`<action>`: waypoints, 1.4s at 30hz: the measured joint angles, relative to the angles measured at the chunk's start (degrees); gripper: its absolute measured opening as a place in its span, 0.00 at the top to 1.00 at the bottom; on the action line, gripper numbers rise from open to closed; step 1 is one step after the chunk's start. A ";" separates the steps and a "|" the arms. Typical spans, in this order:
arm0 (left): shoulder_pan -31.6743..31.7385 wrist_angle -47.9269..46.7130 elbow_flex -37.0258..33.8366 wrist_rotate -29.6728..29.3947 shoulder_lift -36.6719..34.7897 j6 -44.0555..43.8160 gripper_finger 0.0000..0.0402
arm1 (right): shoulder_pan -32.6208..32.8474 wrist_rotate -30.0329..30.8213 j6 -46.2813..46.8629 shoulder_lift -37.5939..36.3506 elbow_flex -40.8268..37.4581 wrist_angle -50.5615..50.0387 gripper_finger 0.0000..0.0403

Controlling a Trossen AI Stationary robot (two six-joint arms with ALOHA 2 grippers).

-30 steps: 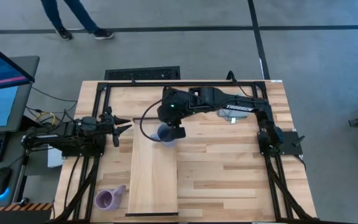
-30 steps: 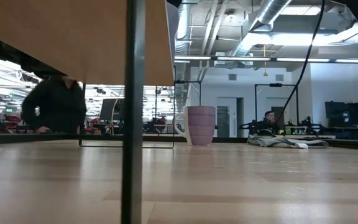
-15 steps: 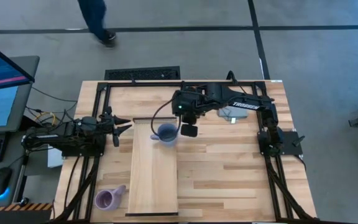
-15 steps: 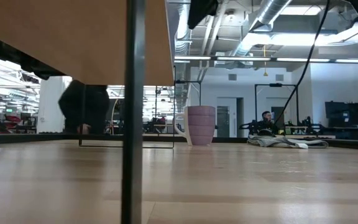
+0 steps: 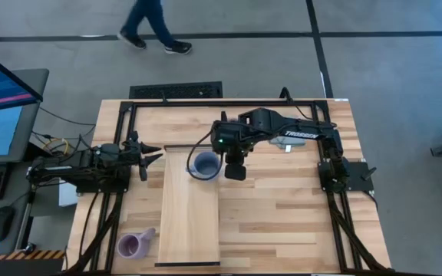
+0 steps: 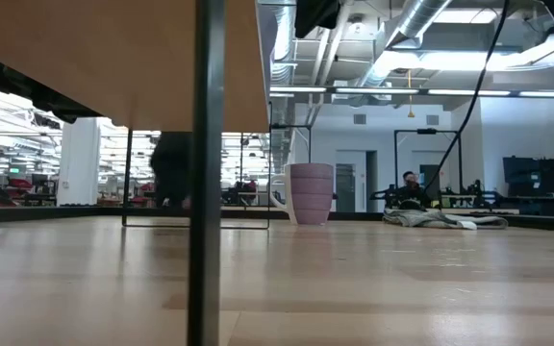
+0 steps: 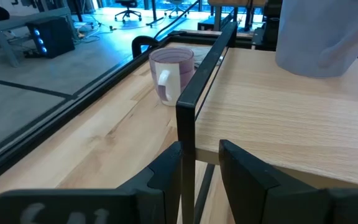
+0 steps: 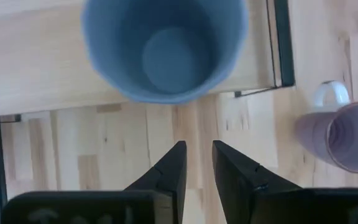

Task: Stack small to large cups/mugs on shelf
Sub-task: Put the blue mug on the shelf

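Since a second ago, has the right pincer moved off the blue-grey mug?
Yes. The right pincer has shifted right, off the blue-grey mug, which stays on the pale wooden shelf.

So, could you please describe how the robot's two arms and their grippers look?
Both arms are dark, near black, built of chunky jointed links. The right arm carries white TROSSEN lettering, a small green light near its wrist and a black cable looping beside it. Each gripper, left gripper and right gripper, has two flat, angular black fingers.
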 joint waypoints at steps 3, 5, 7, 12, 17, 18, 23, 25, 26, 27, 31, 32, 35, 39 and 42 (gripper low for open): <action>0.00 0.00 0.00 0.01 0.00 0.00 0.76 | 0.17 -0.38 -1.12 0.00 0.00 1.81 0.75; 0.00 0.00 0.00 0.01 0.00 0.00 0.76 | 0.31 -0.38 -1.15 0.00 0.00 2.24 0.75; 0.01 0.00 0.00 0.01 -0.01 -0.02 0.76 | 0.33 -0.40 -1.15 0.00 0.00 2.16 0.75; 0.00 0.00 0.00 0.01 0.00 -0.02 0.76 | 0.34 -0.40 -1.10 0.00 0.00 2.16 0.75; 0.00 0.02 0.00 0.01 0.00 -0.02 0.76 | 0.33 -0.43 -0.18 0.00 0.00 1.90 0.75; 0.01 0.01 0.00 0.01 0.00 -0.02 0.76 | 0.33 -0.43 0.01 0.00 0.00 1.53 0.75; 0.00 0.02 0.00 0.04 -0.02 -0.04 0.76 | 0.33 -0.43 2.19 -0.07 -2.56 1.83 0.75; 0.00 0.02 0.00 0.06 0.00 -0.03 0.76 | 0.33 -0.44 3.20 0.05 -5.78 2.10 0.75; 0.00 0.02 0.00 0.06 -0.01 -0.04 0.76 | 0.33 -0.43 3.33 0.13 -7.16 1.99 0.75; 0.02 0.02 0.00 0.06 0.00 -0.04 0.76 | 0.33 -0.45 3.06 0.15 -8.42 2.01 0.75; 0.02 0.02 0.00 0.06 0.00 -0.04 0.76 | 0.48 -0.43 2.01 0.15 -9.94 3.19 0.75; 0.00 0.00 0.00 0.06 -0.02 -0.04 0.76 | 0.47 -0.43 1.92 0.13 -9.94 3.90 0.75; 0.01 0.04 0.00 0.06 0.00 -0.04 0.76 | 0.48 -0.40 1.30 0.09 -9.94 4.88 0.75; 0.00 0.07 0.00 0.06 0.00 -0.04 0.76 | 0.40 -0.37 -0.97 0.07 -9.94 6.11 0.75; 0.00 0.07 0.00 0.06 -0.01 -0.04 0.76 | 0.42 -0.37 -1.63 0.07 -9.94 7.37 0.75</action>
